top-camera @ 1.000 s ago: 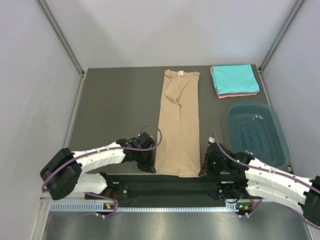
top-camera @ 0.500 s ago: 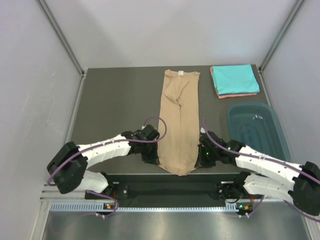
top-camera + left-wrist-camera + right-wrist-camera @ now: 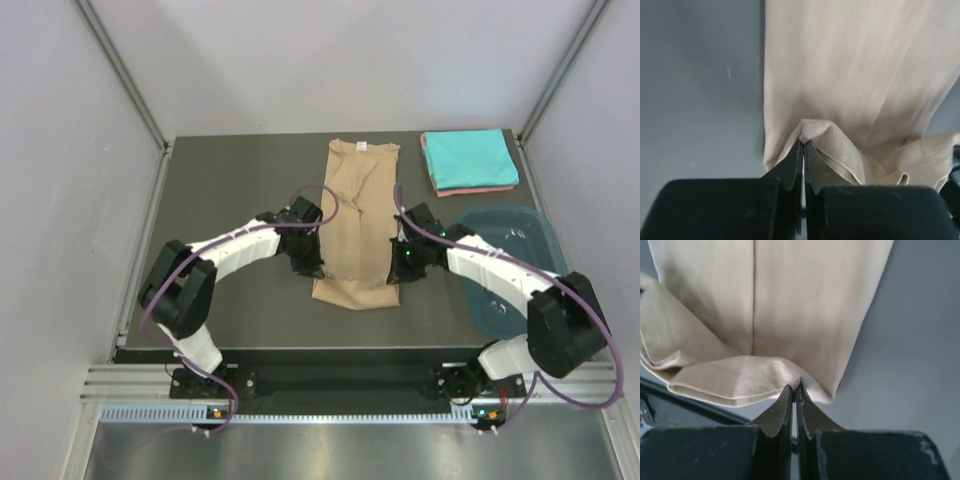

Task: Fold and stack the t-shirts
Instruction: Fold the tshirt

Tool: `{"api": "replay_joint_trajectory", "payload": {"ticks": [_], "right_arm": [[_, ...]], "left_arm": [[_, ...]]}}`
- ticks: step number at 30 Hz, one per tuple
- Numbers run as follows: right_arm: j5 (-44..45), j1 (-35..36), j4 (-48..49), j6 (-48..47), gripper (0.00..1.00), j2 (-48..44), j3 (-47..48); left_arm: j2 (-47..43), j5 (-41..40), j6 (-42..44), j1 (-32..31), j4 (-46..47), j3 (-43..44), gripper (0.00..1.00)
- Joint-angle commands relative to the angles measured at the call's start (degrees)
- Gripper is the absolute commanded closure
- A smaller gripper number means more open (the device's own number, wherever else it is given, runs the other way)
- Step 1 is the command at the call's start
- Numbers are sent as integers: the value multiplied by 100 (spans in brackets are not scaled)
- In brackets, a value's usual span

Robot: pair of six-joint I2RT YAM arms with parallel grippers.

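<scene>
Over the last second the two claws have carried the tan shirt's (image 3: 358, 215) near hem from the table's near edge up to the frame's centre, doubling the long, soft strip over itself. The left claw (image 3: 312, 268) and right claw (image 3: 398, 272) each pinch a stitched hem corner, flanking the fold. The folded turquoise shirt (image 3: 468, 157) rests on the salmon shirt (image 3: 470, 190), upper right.

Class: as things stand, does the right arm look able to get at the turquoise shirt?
Probably not yet: the right gripper is shut on the tan shirt. The turquoise shirt lies uncovered at the far right, bare table between, so after letting go it looks reachable.
</scene>
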Motion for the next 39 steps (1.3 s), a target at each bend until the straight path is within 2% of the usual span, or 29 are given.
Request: {"api": "replay_joint_trajectory", "payload": {"ticks": [1, 16, 28, 39], "right_arm": [[42, -298, 16, -595, 100, 485, 653], [-90, -1301, -292, -1281, 100, 2332, 2700], [-221, -1599, -600, -1404, 100, 3273, 3913], [-309, -1784, -749, -1484, 100, 3730, 4433]], "left_arm": [[518, 15, 472, 313, -190, 721, 100], [2207, -73, 920, 1113, -814, 3295, 100], [2946, 208, 982, 1456, -823, 4289, 100], [3306, 428, 1052, 1509, -682, 4739, 100]]}}
